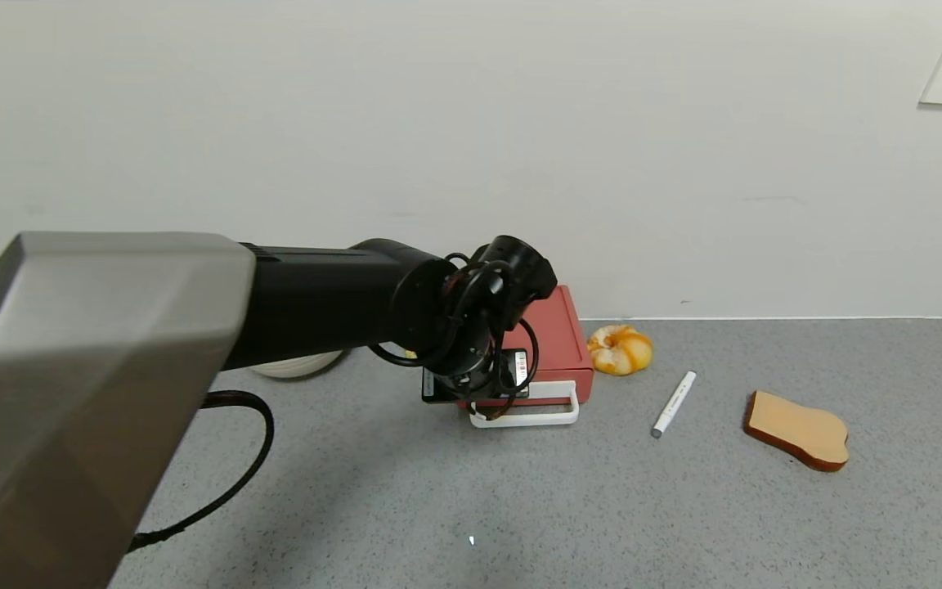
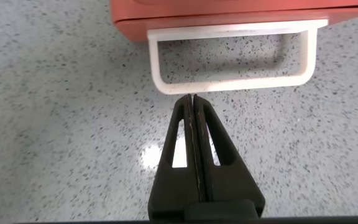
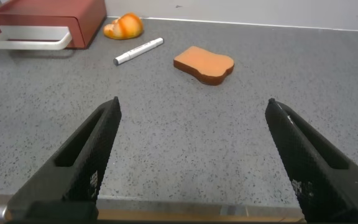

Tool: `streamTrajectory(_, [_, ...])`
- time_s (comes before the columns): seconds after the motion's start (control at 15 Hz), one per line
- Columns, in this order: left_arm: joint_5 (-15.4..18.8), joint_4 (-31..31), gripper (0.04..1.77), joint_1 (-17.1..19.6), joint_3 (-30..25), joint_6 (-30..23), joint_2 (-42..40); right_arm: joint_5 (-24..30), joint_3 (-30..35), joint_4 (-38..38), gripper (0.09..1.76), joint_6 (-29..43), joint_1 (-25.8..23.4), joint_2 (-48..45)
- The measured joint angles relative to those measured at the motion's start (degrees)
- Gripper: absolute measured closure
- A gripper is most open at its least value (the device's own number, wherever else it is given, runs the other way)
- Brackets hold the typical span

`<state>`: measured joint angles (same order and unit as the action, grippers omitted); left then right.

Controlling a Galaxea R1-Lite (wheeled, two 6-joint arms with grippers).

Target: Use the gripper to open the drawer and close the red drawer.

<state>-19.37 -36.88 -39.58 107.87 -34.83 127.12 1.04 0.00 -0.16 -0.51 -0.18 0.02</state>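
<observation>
The salmon-red drawer [image 1: 557, 339] stands against the wall, and its white loop handle [image 1: 528, 415] faces me. Its tray looks pushed in, flush with the box. My left gripper [image 1: 483, 388] hangs just in front of the handle, mostly hidden behind its own black wrist and cables. In the left wrist view the left gripper [image 2: 191, 97] is shut with nothing between its fingers, and its tips are higher than the outer bar of the handle [image 2: 229, 81] below the drawer [image 2: 229, 12]. My right gripper [image 3: 192, 109] stands open, well above the table's near edge, far from the drawer [image 3: 55, 15].
To the right of the drawer lie an orange bun [image 1: 620, 349], a white marker [image 1: 674, 403] and a toast slice [image 1: 798, 429]. A beige bowl [image 1: 299, 366] shows behind the left arm. A black cable [image 1: 234, 483] loops over the grey table. The wall is close behind.
</observation>
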Motion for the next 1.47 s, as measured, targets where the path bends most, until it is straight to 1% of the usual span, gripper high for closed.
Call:
streamTrajectory(0.2, [0.7, 0.2, 1.7, 0.0, -3.6, 0.8, -4.7, 0.0, 0.0, 0.0, 0.14, 0.0, 0.0, 0.0])
streamTrajectory(0.33, [2.1, 1.1, 1.7, 0.4, -7.1, 3.7, -8.1, 0.0, 0.0, 0.0, 0.14, 0.0, 0.0, 0.0])
streamTrajectory(0.4, [3.4, 2.8, 1.7, 0.8, -9.4, 5.2, -9.9, 0.0, 0.0, 0.0, 0.14, 0.0, 0.0, 0.0])
streamTrajectory(0.53, [6.3, 8.0, 1.7, 1.6, -15.1, 8.5, -13.9, 0.0, 0.0, 0.0, 0.14, 0.0, 0.0, 0.0])
streamTrajectory(0.67, [9.1, 15.2, 1.7, 3.0, -22.2, 12.7, -18.3, 0.0, 0.0, 0.0, 0.14, 0.0, 0.0, 0.0])
streamTrajectory(0.8, [11.1, 22.8, 1.7, 4.5, -29.7, 17.0, -22.7, 0.0, 0.0, 0.0, 0.14, 0.0, 0.0, 0.0])
streamTrajectory(0.87, [12.1, 25.6, 1.7, 5.3, -32.9, 18.9, -24.8, 0.0, 0.0, 0.0, 0.14, 0.0, 0.0, 0.0])
streamTrajectory(1.0, [15.4, 29.8, 1.7, 7.5, -38.5, 21.9, -28.7, 0.0, 0.0, 0.0, 0.14, 0.0, 0.0, 0.0])
streamTrajectory(1.07, [16.4, 31.5, 1.61, 8.4, -40.7, 22.7, -30.3, 0.0, 0.0, 0.0, 0.14, 0.0, 0.0, 0.0])
streamTrajectory(1.2, [16.9, 33.4, 1.27, 9.9, -44.0, 23.3, -32.9, 0.0, 0.0, 0.0, 0.14, 0.0, 0.0, 0.0])
streamTrajectory(1.33, [17.0, 33.5, 1.0, 10.7, -45.8, 23.4, -34.8, 0.0, 0.0, 0.0, 0.14, 0.0, 0.0, 0.0])
streamTrajectory(1.47, [17.0, 33.6, 0.81, 11.1, -47.3, 23.6, -36.5, 0.0, 0.0, 0.0, 0.14, 0.0, 0.0, 0.0])
